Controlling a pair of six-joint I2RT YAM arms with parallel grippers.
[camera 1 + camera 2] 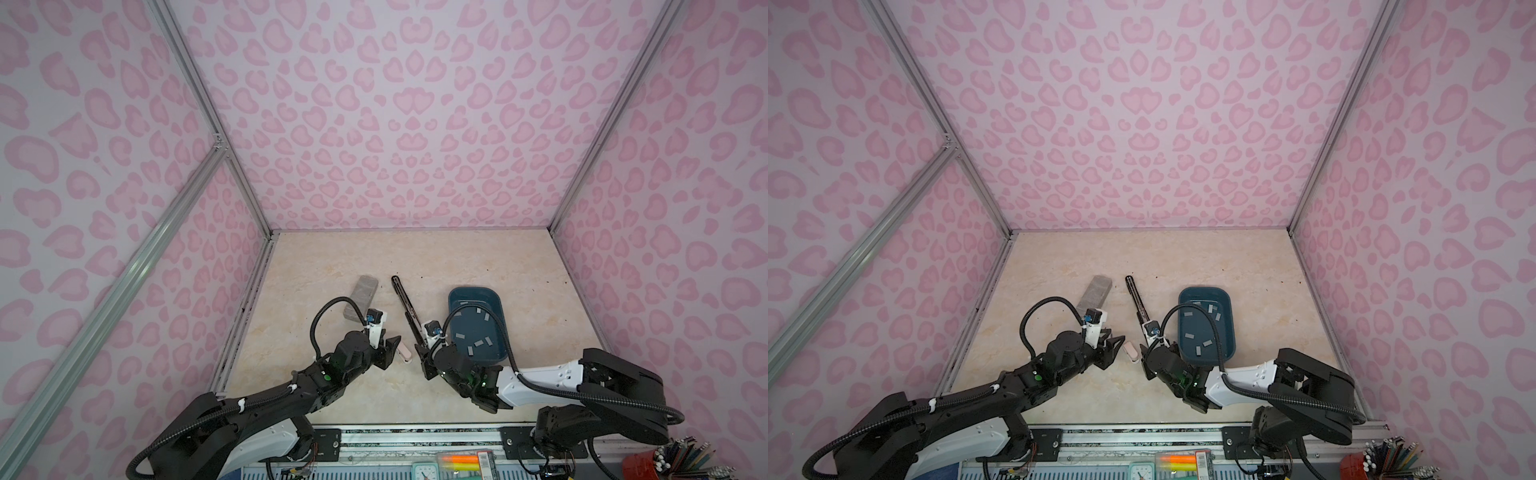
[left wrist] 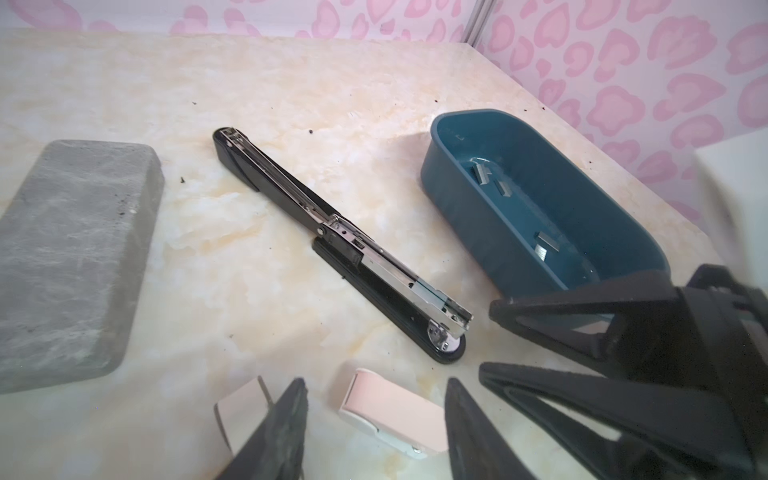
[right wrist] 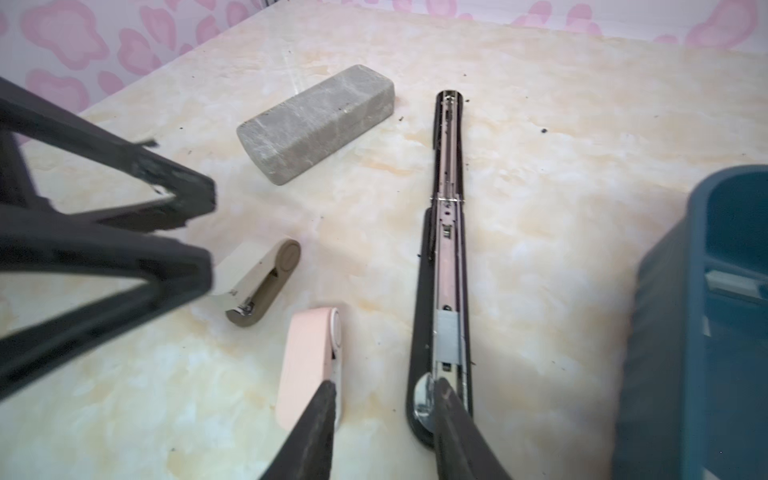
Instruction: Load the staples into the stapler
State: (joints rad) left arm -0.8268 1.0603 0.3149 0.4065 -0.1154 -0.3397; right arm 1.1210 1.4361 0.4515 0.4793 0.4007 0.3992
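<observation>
Hovering parted, left end effector [image 2: 376, 384] and right end effector [image 3: 385, 383] face each other.

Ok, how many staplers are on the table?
3. The long black stapler, opened flat, lies mid-table beside the blue tray. A small pink stapler and a small beige stapler lie by its near end. The left arm or right arm may hide more.
</observation>
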